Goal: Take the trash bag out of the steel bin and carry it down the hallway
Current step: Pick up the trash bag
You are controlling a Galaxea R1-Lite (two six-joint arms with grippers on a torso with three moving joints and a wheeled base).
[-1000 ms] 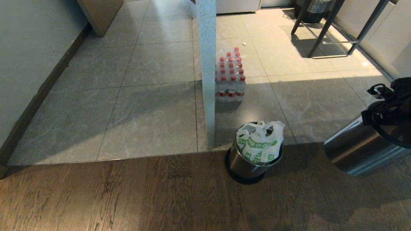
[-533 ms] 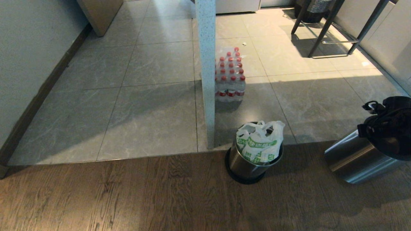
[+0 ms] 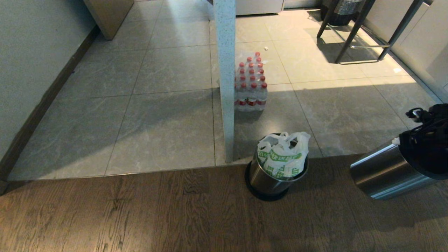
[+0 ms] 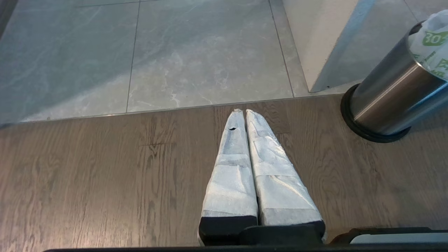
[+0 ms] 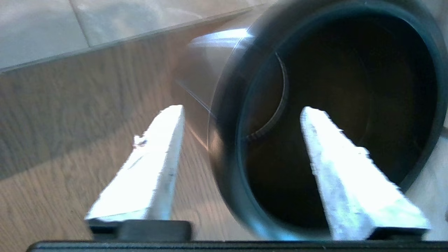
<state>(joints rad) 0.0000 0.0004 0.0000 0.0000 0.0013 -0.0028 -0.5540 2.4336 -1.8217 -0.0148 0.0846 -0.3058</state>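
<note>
The steel bin [image 3: 267, 178] with black rim and base stands on the wood floor beside a white pillar. The trash bag [image 3: 282, 155], white with green print, sits in it with its handle loops sticking up. The bin [image 4: 388, 101] and bag [image 4: 432, 42] also show in the left wrist view. My left gripper [image 4: 244, 111] hangs shut over the wood floor, well left of the bin. My right gripper [image 5: 241, 119] is open astride the dark rim [image 5: 227, 147] of a second steel cylinder [image 3: 378, 173], far right of the bin; one finger is outside it, one over its mouth.
A pack of red-capped water bottles [image 3: 250, 87] stands behind the white pillar [image 3: 225, 77]. Stool legs [image 3: 357, 31] are at the back right, and a wall with dark skirting [image 3: 42, 105] runs along the left. Grey tiles meet the wood floor just behind the bin.
My right arm has sunk lower with the second steel cylinder, which has shifted slightly left. The bin and the bag have not moved.
</note>
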